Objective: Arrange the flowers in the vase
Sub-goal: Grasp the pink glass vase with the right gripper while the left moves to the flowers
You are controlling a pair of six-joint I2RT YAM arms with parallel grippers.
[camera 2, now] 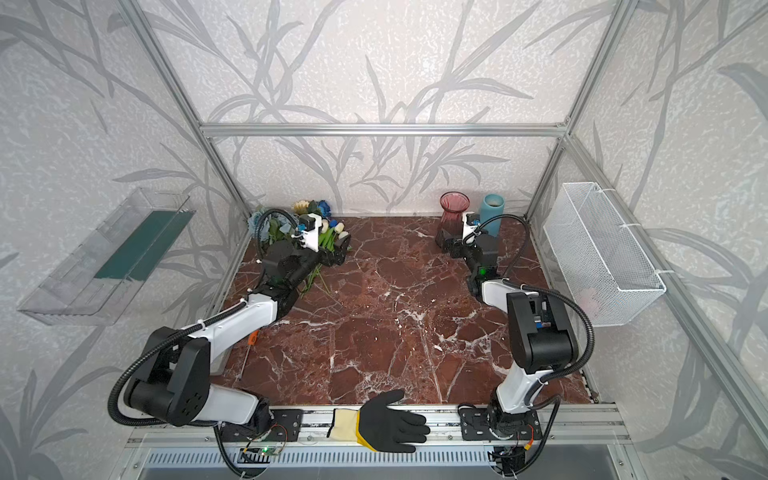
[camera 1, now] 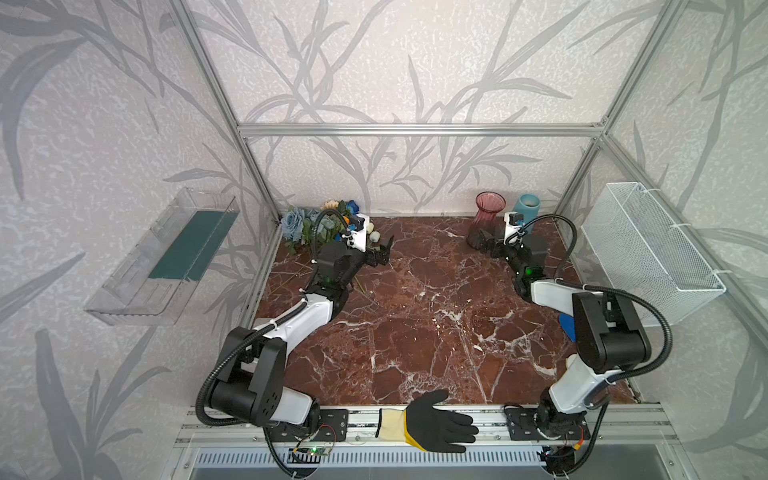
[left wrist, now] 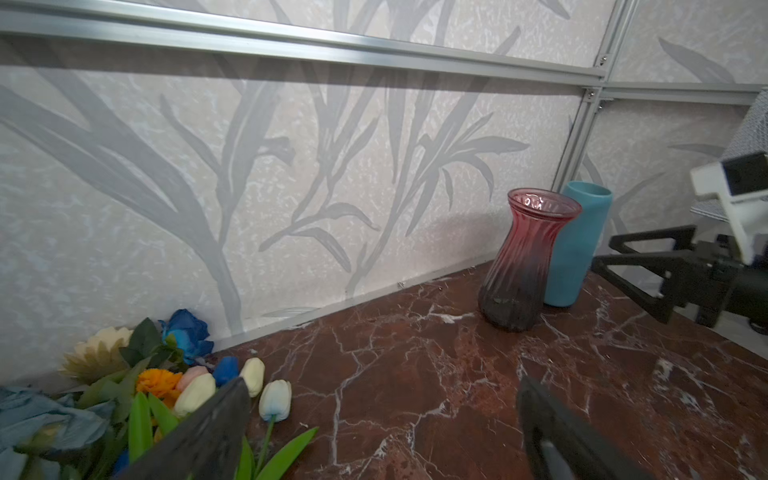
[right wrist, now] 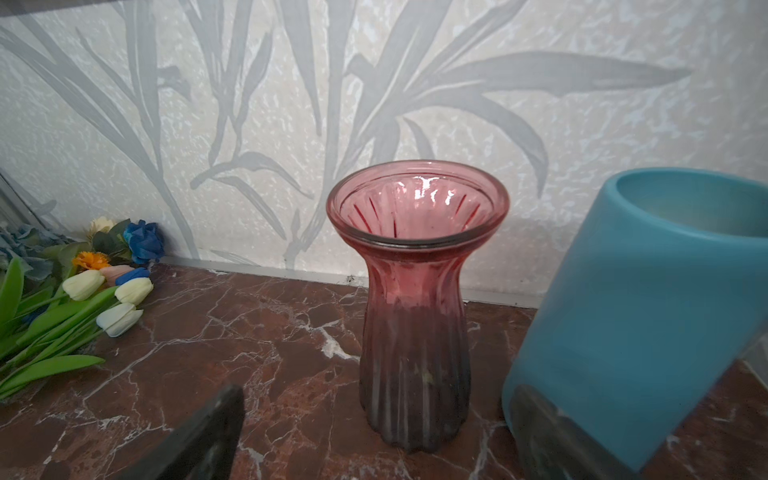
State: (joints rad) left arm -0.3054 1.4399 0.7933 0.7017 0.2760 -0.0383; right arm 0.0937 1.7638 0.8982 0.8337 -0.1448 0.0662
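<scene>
1. Red-brown marble covers the surface (camera 1: 415, 316). The task's things stand along its back edge, with the flowers (camera 1: 316, 226) in the left back corner and the vases toward the right back corner, well apart.
2. The left arm (camera 1: 303, 316) reaches over the flowers and the right arm (camera 1: 552, 297) reaches to the vases. The left is therefore the nearer arm for picking a stem.
3. The pink glass vase (right wrist: 415, 311) stands upright and empty, with a blue vase (right wrist: 644, 311) just beside it; I cannot tell whether they touch.
4. The flowers lie in a heap. Their heads point toward the back wall and the vase side, and in both top views their stems run toward the front edge, under the left arm.
5. The right gripper (right wrist: 374, 436) is spread wide and holds nothing. It faces the pink glass vase, which stands in line with the gap between its fingers. One finger crosses in front of the blue vase's base; I cannot tell if it touches.
6. The left gripper (left wrist: 380, 436) is also wide and empty, at the vase-side edge of the heap beside the tulip heads. Closing here would likely catch blooms, so the pick seems to call for pulling back and gripping across the stems.
7. A white-and-blue tulip (left wrist: 275, 400) lies nearest that gap.
</scene>
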